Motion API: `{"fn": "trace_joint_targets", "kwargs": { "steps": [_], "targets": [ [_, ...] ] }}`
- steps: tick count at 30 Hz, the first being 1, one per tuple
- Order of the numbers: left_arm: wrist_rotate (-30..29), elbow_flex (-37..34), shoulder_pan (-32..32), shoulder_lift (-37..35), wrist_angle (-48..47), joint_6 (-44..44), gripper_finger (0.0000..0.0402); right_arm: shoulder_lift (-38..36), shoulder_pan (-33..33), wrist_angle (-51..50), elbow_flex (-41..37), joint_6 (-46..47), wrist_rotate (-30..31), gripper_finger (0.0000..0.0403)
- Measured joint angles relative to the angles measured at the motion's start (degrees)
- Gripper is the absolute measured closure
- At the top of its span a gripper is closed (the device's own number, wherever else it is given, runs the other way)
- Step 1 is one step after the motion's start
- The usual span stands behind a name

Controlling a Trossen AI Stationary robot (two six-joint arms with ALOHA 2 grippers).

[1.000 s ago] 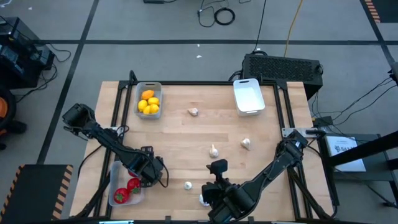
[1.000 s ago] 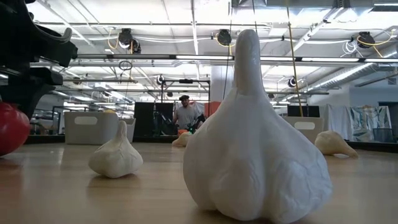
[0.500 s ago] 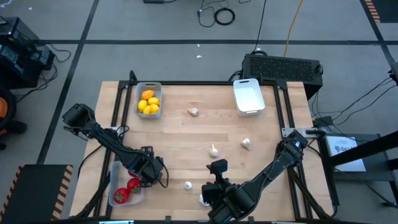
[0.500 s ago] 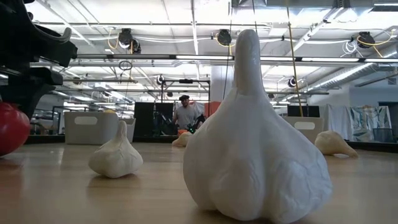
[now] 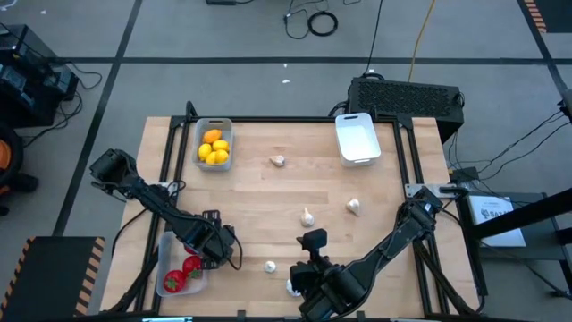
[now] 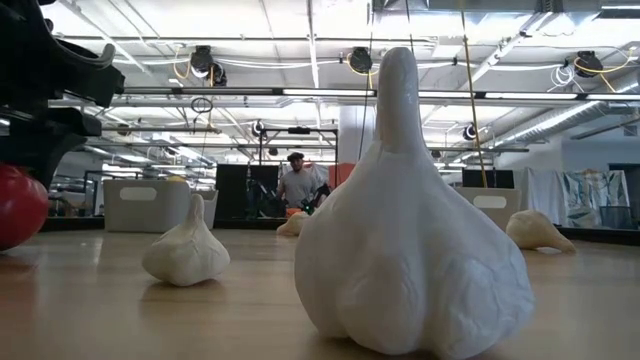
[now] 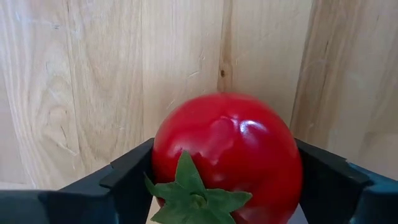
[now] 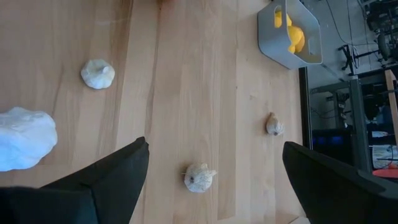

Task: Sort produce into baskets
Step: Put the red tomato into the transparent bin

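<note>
At the table's [image 5: 268, 206] near left corner sits the clear basket [image 5: 166, 265] with three red tomatoes [image 5: 192, 265] in it. The left gripper [image 5: 217, 253] hangs at that basket's right edge; in its wrist view a glossy red tomato [image 7: 227, 155] with a green calyx sits between its two dark fingers [image 7: 127, 177], which stand close at either side of it over bare wood, though whether they actually press on it cannot be told. From table height this tomato [image 6: 18, 205] shows at the left edge under the dark gripper. At the far left stands the grey basket [image 5: 214, 143] holding several yellow lemons [image 5: 214, 148]. To its right a garlic bulb [image 5: 278, 161] lies alone on the wood. Nearer the middle lies a second bulb [image 5: 307, 217], with a third [image 5: 270, 266] closer to the front edge. A fourth, whitish bulb [image 5: 292, 287] lies at the front edge just beside the right gripper [image 5: 313, 268], whose jaws stand wide apart over the table with nothing between them. A fifth bulb [image 5: 354, 207] lies right of centre. At the far right sits the white basket [image 5: 356, 139]. In the room beyond, a person [image 6: 297, 183] stands.
</note>
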Motion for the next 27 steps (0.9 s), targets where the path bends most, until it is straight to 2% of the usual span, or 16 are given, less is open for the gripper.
{"fn": "trace_joint_targets", "kwargs": {
  "steps": [5, 10, 15, 21, 27],
  "targets": [
    [0.3, 1.4, 0.4, 0.2, -0.9, 1.5, 0.0080, 0.0, 0.0, 0.0, 0.0, 0.0, 0.0, 0.0046],
    [0.3, 7.4, 1.9, 0.1, -4.8, 5.1, 0.0078, 0.0, 0.0, 0.0, 0.0, 0.0, 0.0, 0.0046],
    [0.4, 18.4, 2.3, 0.1, -19.1, 5.7, 0.0078, 0.0, 0.0, 0.0, 0.0, 0.0, 0.0, 0.0046],
    [-0.3, 29.7, -0.4, -0.4, -32.6, 0.3, 0.0077, 0.0, 0.0, 0.0, 0.0, 0.4, 0.0, 0.0046],
    [0.5, 32.1, -4.5, -5.3, -37.9, -9.4, 0.0077, 0.0, 0.0, -0.1, 0.0, 1.0, -0.1, 0.0046]
  ]
}}
